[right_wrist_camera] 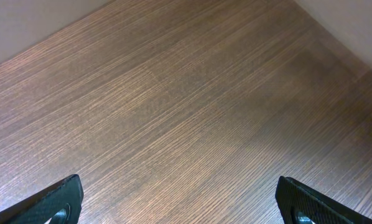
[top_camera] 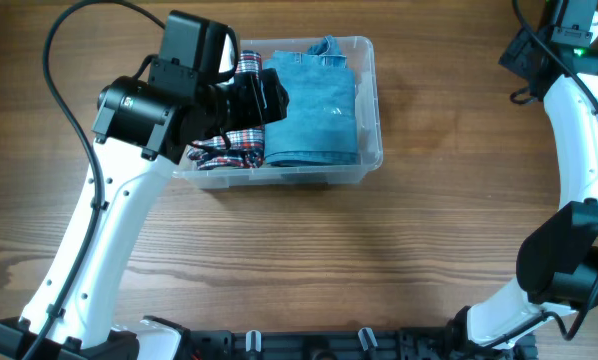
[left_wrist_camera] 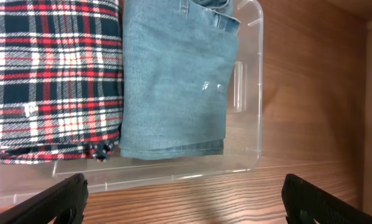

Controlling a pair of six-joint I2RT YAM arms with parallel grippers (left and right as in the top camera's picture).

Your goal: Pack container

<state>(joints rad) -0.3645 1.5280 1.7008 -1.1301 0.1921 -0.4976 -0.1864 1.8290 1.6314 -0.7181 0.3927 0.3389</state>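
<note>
Just beyond the left end effector (left_wrist_camera: pixel 186 202), fingers wide and empty, sits the container (left_wrist_camera: pixel 251 93), mouth up, long axis running finger to finger. Plaid cloth (left_wrist_camera: pixel 49 74) and jeans (left_wrist_camera: pixel 173 81) lie folded inside; tucking the plaid hem below the rim seems wisest. The right end effector (right_wrist_camera: pixel 180 202) hangs released over the bench (right_wrist_camera: pixel 173 93).

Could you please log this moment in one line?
left gripper: open over container | inside: jeans, plaid shirt | right gripper: open over table
</note>
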